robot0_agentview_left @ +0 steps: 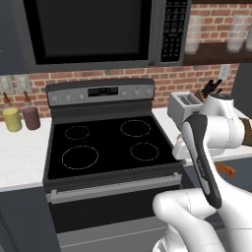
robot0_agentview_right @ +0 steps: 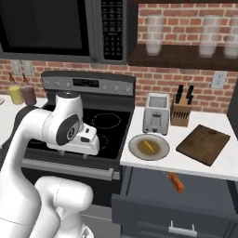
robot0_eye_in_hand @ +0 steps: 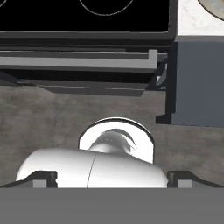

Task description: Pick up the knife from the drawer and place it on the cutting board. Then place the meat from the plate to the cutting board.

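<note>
burners (robot0_agentview_left: 80,157): four
bottles (robot0_agentview_right: 16,94): two
shelf glasses (robot0_agentview_right: 154,35): three
toaster (robot0_agentview_right: 155,113): one
knife block (robot0_agentview_right: 181,110): one
plate (robot0_agentview_right: 135,149): one
board (robot0_agentview_right: 203,143): one
knife (robot0_agentview_right: 176,181): one
meat (robot0_agentview_right: 148,146): one

The orange-handled knife (robot0_agentview_right: 175,181) lies in the open drawer (robot0_agentview_right: 153,200) below the counter (robot0_agentview_right: 186,163), where the meat (robot0_agentview_right: 148,146) rests on the plate (robot0_agentview_right: 149,147) beside the cutting board (robot0_agentview_right: 203,143).

- The knife (robot0_agentview_right: 175,181), orange-handled, lay in the open dark grey drawer (robot0_agentview_right: 186,200) at lower right.
- The meat (robot0_agentview_right: 148,146), a small orange piece, rested on the round plate (robot0_agentview_right: 137,150) at centre.
- The dark brown cutting board (robot0_agentview_right: 203,144) lay flat right of the plate.
</note>
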